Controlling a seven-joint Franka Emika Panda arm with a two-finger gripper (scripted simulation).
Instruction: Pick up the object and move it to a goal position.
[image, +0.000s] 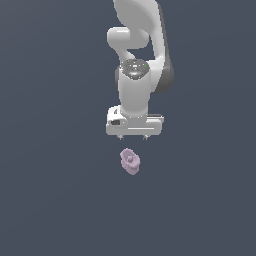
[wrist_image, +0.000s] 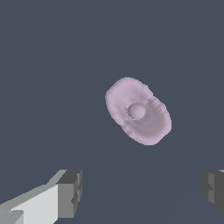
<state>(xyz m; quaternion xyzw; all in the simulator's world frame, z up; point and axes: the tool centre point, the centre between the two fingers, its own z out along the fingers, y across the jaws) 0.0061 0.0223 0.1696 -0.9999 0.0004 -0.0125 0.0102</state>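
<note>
The object (image: 130, 161) is a small pale lilac-pink lumpy cup shape lying on the dark grey floor, just in front of and below the white arm. In the wrist view the object (wrist_image: 138, 110) shows its hollow top with a small knob inside. My gripper (image: 132, 136) hangs above and slightly behind it, not touching it. Its two dark fingertips (wrist_image: 70, 193) stand wide apart with nothing between them, so the gripper (wrist_image: 142, 190) is open.
A flat dark grey floor (image: 50, 200) fills both views. The white arm's links (image: 137, 45) rise behind the gripper. No other objects or containers show.
</note>
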